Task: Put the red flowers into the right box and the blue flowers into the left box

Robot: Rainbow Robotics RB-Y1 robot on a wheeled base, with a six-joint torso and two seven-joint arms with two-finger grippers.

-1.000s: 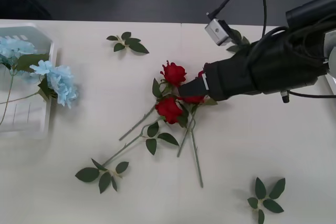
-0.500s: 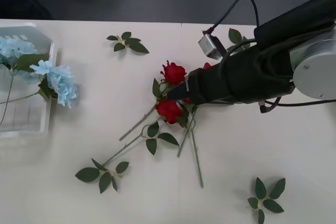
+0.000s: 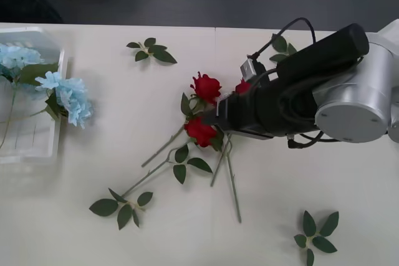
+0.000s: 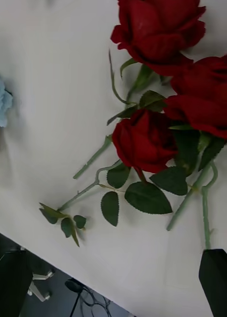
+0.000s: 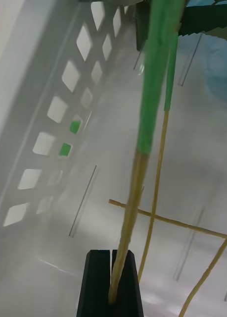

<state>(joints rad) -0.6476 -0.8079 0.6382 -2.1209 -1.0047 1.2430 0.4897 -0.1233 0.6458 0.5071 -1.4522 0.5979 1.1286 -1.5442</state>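
White desk [image 3: 299,179]. Left end effector [image 5: 112,277] inside left box [image 5: 54,114], pinching a blue flower stem [image 5: 143,148]. Right end effector [image 3: 211,115], spread wide, has advanced over the red flowers [image 3: 201,130] just beneath; grasp looks next.

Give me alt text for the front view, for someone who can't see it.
The right gripper reaches across a white table above a cluster of red flowers, long stems trailing toward the robot. At the far left, blue flowers spill over the rim of the left box; loose green leaf sprigs lie scattered around.
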